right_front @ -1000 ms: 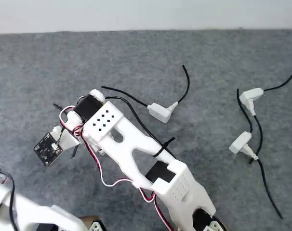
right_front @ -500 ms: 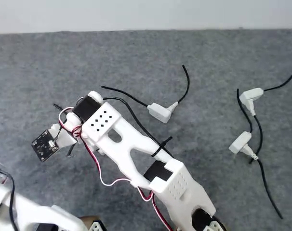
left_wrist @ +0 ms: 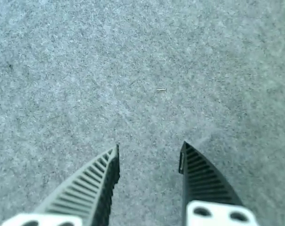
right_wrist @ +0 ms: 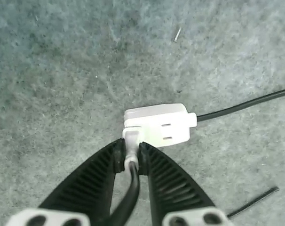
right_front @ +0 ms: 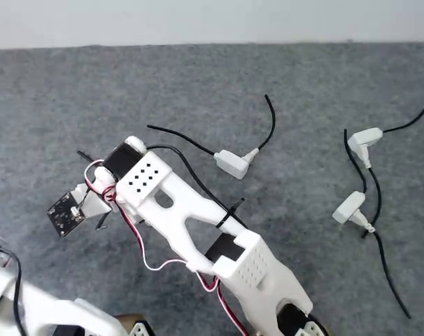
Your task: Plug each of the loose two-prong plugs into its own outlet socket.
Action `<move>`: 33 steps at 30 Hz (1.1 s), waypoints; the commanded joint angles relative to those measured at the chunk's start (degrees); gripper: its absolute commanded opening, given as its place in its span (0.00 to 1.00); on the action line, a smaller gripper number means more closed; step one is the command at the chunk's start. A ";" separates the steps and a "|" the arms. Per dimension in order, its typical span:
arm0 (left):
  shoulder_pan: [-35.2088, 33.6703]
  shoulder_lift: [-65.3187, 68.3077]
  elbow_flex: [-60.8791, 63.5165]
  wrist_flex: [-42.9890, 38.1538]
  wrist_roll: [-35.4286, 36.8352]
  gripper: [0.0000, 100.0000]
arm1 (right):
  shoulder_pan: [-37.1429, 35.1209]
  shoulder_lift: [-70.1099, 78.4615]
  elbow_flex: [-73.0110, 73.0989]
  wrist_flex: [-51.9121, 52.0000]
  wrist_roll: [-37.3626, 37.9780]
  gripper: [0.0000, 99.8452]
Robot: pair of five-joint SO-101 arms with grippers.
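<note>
Plug (right_wrist: 131, 137) clamped in right jaws, shut tight on its body, with the plug's black cord (right_wrist: 130, 188) running back between them. Socket block (right_wrist: 156, 123) lies directly ahead of the right jaws and touches the plug. The block's long axis runs crosswise to the jaws' line, so the plug meets it square-on at the end away from the block's own cord (right_wrist: 246, 104). One pair of slots (right_wrist: 166, 126) sits free toward the cord end. Prongs are hidden, so can't tell if they're seated or just butted against the face. Judged step is the push-in, straight along the jaws' line. Risk is that the light block slides on the felt instead of taking the prongs. Right arm (right_front: 191, 210) is the one on the job. Left jaws are apart with nothing between them, over bare grey desk (left_wrist: 147, 56). Left arm (right_front: 16, 301) sits low beside the right arm's base, well off from the block. Counts: 1 plug in jaws, 1 socket block at them, 3 more white cord pieces on the desk on the right arm's other side. First piece (right_front: 231, 164) lies near its forearm. Second piece (right_front: 366, 138) and third piece (right_front: 350, 207) are well apart from it, out past the first. Each of the three seems to have cord leaving both ends, so likely mated pairs already, not sure. Also 1 loose cord stub (right_wrist: 253, 202) near the right jaws and 1 tiny metal sliver (right_wrist: 178, 34) beyond the block from them.
</note>
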 commanded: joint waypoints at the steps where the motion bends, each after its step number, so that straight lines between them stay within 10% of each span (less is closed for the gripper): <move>1: -0.18 -1.23 -0.40 -1.32 0.79 0.21 | -0.48 0.04 -0.79 -1.54 -0.70 0.01; 33: 0.09 -1.23 -0.40 -1.32 0.79 0.21 | 4.00 0.66 -1.14 -5.49 -0.70 0.01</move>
